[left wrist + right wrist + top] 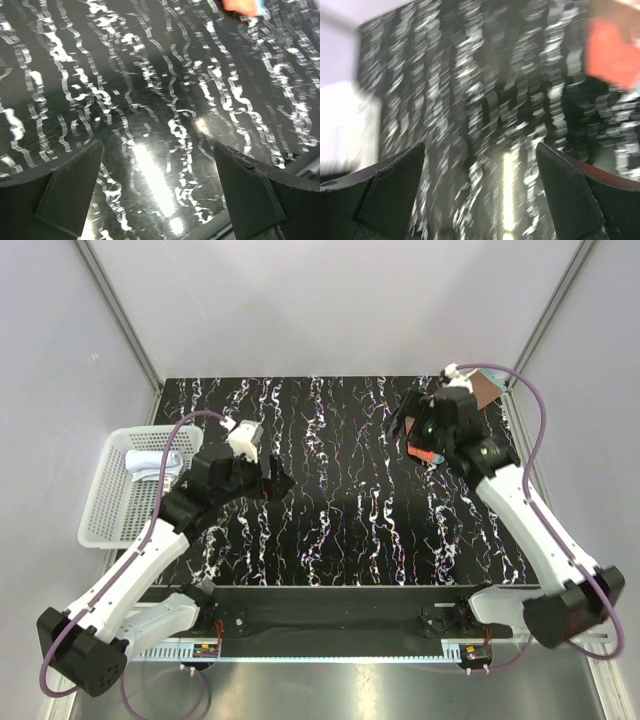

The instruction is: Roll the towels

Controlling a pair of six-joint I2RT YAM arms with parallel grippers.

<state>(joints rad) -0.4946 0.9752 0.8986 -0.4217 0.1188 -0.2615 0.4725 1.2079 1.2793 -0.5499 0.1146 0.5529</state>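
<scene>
Left wrist view shows you the left pincer (160, 200) with its two fingers (70, 200) standing wide apart. Nothing is between them, only the black surface (150, 100) with white veins below. Far ahead of this pincer and to its right, a small corner of the rust-brown towel (242, 6) enters at the edge of the picture, red-orange with a little teal.

In the right wrist view the right pincer (480, 197) is also spread wide and holds nothing. This picture is blurred. Ahead and to the right of this pincer you see the red-orange patch of the same towel. Far to its left there is a white shape, too smeared to name.

In the top view the left pincer hovers over the surface. The pale towel (155, 462) lies bunched inside the white basket (100, 520), to the left of this pincer and behind its wrist. The rust-brown towel lies partly under the right wrist, behind the right pincer, at the far right corner of the surface.
</scene>
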